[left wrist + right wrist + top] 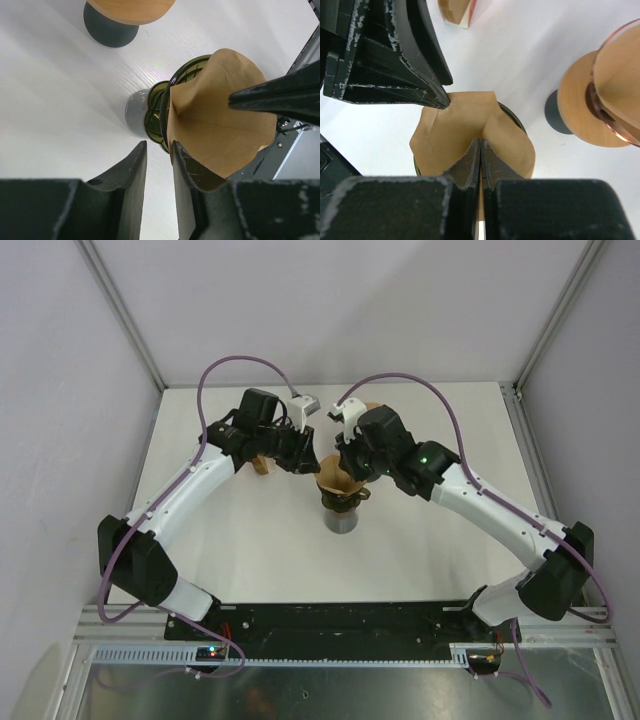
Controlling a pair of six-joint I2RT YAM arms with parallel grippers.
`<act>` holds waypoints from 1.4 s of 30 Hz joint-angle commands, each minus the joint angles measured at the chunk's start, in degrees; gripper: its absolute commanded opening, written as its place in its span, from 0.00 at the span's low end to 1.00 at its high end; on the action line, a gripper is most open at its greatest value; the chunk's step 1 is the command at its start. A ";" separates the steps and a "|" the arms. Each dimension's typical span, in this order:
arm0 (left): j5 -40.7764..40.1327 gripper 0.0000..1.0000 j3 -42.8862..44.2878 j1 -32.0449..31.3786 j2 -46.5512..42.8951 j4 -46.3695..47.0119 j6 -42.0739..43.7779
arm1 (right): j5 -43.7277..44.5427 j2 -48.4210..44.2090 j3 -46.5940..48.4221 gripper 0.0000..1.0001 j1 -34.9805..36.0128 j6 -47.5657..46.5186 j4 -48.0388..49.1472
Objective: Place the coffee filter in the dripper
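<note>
A brown paper coffee filter (333, 477) stands opened as a cone in the dark green dripper (343, 503), which sits on a grey cup (342, 522) at mid table. My right gripper (480, 144) is shut and empty, its tips over the filter's open mouth. Its fingers (280, 92) also show in the left wrist view. My left gripper (159, 146) is narrowly open and empty. Its right finger rests against the outside of the filter (220, 115), and only table shows between the jaws. The dripper's see-through green body (155, 112) shows under the filter.
A wooden disc on a dark round base (580, 107) carries a copper-rimmed glass piece (620, 85) behind the dripper, to its right. A small brown and orange box (262, 465) lies left of the dripper under the left arm.
</note>
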 commanded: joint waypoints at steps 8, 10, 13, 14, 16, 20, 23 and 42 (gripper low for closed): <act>-1.01 0.36 1.39 0.04 -2.63 0.05 0.90 | 3.97 -6.40 0.25 0.00 -2.78 -0.30 -0.65; -1.16 0.39 1.74 0.04 -2.78 0.08 0.90 | 4.26 -6.88 0.05 0.00 -2.94 -0.33 -0.90; -1.69 0.44 2.27 0.04 -2.90 0.08 0.90 | 4.52 -7.36 -0.23 0.00 -3.24 -0.29 -1.22; -1.81 0.45 2.34 0.04 -2.95 0.10 0.90 | 4.57 -7.59 -0.26 0.00 -3.31 -0.38 -1.29; -1.84 0.48 2.46 0.04 -3.15 0.11 0.90 | 4.48 -7.75 -0.34 0.00 -3.49 -0.44 -1.43; -1.90 0.53 2.98 0.04 -3.39 0.05 0.84 | 4.45 -7.92 -0.49 0.00 -3.69 -0.46 -1.70; -2.09 0.56 3.57 0.00 -3.71 0.09 0.81 | 4.46 -7.98 -0.54 0.00 -3.87 -0.42 -1.79; -3.74 0.82 5.74 0.04 -4.73 -0.05 1.42 | 4.62 -8.16 -0.64 0.00 -4.25 -0.20 -1.81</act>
